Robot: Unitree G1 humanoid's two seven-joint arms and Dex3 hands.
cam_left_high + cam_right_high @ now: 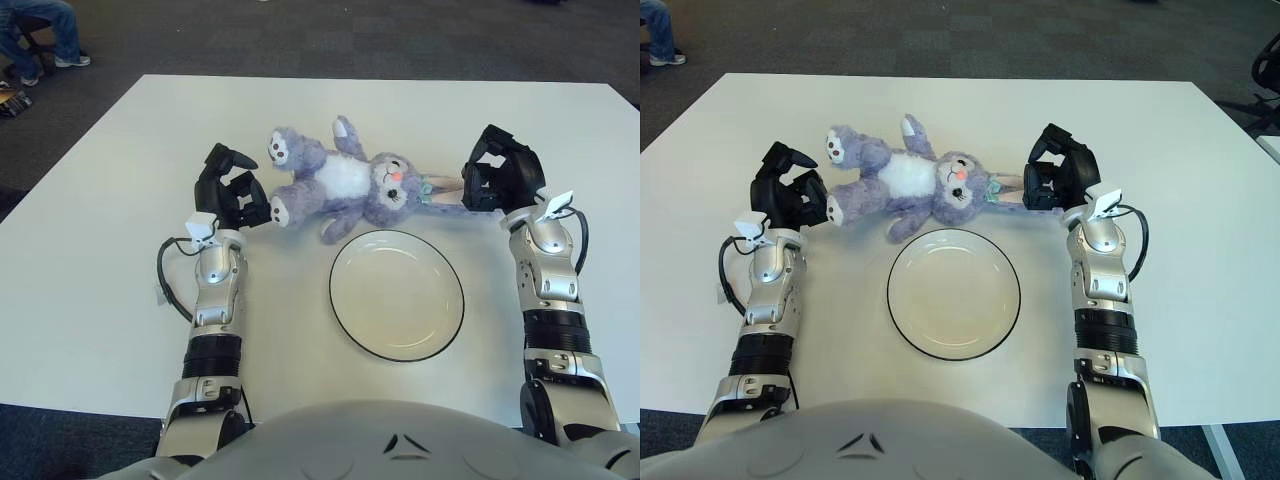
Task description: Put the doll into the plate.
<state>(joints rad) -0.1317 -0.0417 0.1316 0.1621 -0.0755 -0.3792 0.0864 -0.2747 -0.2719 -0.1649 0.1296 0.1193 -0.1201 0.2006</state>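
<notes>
Purple bunny doll (345, 185) lies on the bench (90, 270), just behind the empty plate (397, 294). Left hand (231, 192) and right hand (500, 170) flank it, fingers loosely curled, gripping nothing.

a purple doll (910, 183) lies on the white bench (1180, 150), just behind an empty plate (954, 293). the left hand (788, 195) is beside the doll's foot, the right hand (1058, 172) at its ears. both hands have fingers curled.

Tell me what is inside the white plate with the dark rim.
Nothing shows inside the round white plate with a dark rim; its whole bowl is in view. The purple-and-white plush rabbit doll lies just behind it on the white table, between the left hand and right hand.
</notes>
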